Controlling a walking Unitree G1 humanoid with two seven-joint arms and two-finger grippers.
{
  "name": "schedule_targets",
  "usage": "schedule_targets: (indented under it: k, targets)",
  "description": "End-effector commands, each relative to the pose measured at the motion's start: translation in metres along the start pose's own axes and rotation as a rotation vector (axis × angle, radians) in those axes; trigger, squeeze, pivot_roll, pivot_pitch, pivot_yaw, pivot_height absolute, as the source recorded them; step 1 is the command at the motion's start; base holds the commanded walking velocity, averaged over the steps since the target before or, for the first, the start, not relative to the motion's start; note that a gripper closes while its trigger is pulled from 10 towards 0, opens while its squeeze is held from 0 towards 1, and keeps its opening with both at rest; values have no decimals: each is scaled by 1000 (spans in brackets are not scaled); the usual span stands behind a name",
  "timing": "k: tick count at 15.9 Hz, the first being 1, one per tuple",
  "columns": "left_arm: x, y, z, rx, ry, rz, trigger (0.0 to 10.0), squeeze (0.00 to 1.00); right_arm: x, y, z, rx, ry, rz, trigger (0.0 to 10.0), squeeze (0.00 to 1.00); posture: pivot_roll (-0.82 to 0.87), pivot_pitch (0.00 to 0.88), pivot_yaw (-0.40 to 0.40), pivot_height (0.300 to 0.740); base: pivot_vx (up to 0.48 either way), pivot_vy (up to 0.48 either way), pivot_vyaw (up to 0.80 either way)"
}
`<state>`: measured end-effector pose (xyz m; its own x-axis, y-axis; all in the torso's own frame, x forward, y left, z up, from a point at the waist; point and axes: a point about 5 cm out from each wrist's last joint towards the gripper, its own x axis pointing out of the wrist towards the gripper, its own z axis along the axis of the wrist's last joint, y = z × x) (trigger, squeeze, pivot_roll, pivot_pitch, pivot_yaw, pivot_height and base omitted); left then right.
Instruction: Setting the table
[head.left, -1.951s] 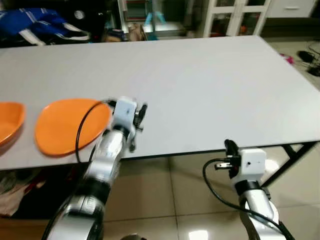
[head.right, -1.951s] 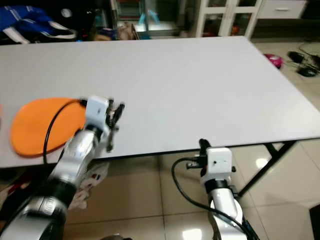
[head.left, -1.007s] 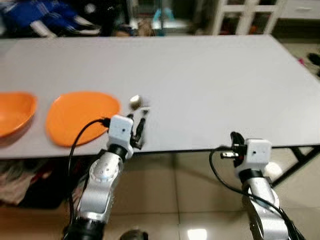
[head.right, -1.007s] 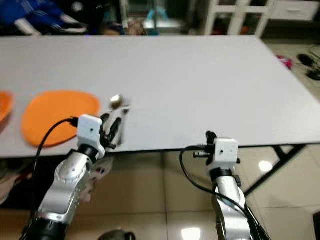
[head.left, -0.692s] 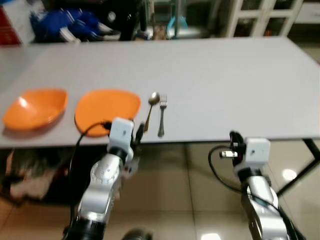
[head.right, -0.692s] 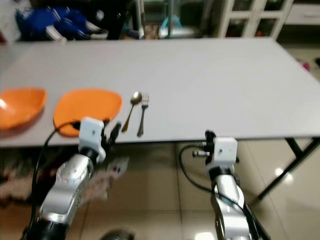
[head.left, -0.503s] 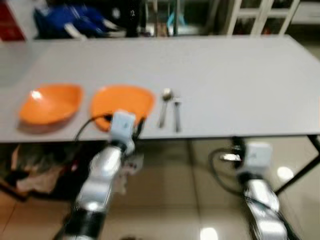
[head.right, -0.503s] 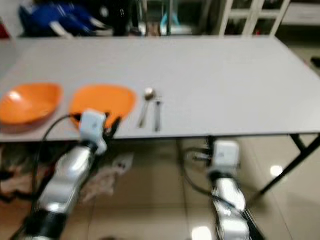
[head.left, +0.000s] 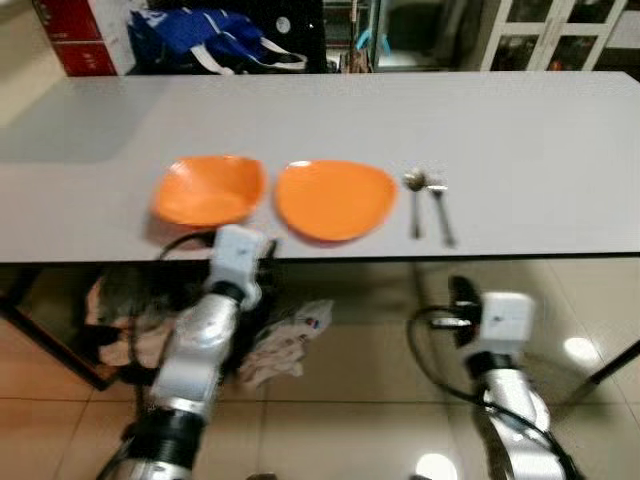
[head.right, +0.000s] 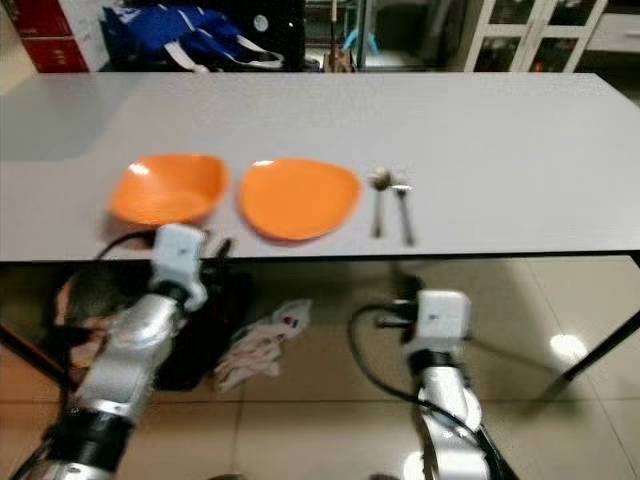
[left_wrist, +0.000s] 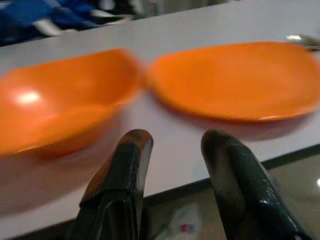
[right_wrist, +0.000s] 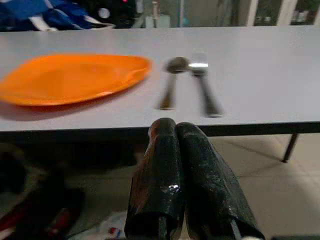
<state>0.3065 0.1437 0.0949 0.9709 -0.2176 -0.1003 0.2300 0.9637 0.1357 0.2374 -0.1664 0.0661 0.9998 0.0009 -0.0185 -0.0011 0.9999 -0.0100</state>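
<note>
Spoon (head.left: 415, 196) and fork (head.left: 440, 208) lie side by side near the table's (head.left: 520, 140) front edge — long axes front to back, heads pointing away — right of the orange plate (head.left: 334, 199) and bowl (head.left: 208, 190). Left gripper (left_wrist: 172, 145) gapes empty at the edge; right gripper (right_wrist: 176, 131) is pressed closed.

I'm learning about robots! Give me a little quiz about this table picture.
1. True or false: the spoon lies between the plate and the fork.
2. Which dish is nearest the left gripper? A) bowl B) cup C) pot
3. Fill in: the right gripper has its fingers ____.

Key: 1 true. 2 A. 3 shut.
</note>
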Motion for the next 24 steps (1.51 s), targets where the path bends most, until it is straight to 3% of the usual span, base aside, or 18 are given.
schedule_targets:
  k: [1, 7, 13, 18, 22, 24]
  targets:
    - [3, -8, 2, -6, -8, -20, 10000, 0, -1, -8, 2, -12, -5, -21, 10000, 0, -49, 0, 46, 740, 0, 480, 0]
    - [8, 0, 2, -14, -36, -34, 10000, 0, -4, -2, 7, 18, -43, -18, 10000, 0, -48, 0, 42, 740, 0, 480, 0]
    - [-6, 42, -16, 23, 19, 50, 10000, 0, -6, 0, 6, 22, -35, -14, 10000, 0, -36, 0, 39, 740, 0, 480, 0]
    - [2, 20, -1, -29, -37, -25, 10000, 0, -6, 1, 5, 23, -32, -6, 10000, 0, -34, 0, 36, 740, 0, 480, 0]
    - [-27, 15, -2, -49, 13, -157, 10000, 0, -17, -4, 3, 14, -13, -3, 10000, 0, -28, 0, 35, 740, 0, 480, 0]
    - [-27, 19, -3, -99, 36, -154, 10000, 0, -16, -2, 3, 18, -12, 8, 10000, 0, -14, 0, 27, 740, 0, 480, 0]
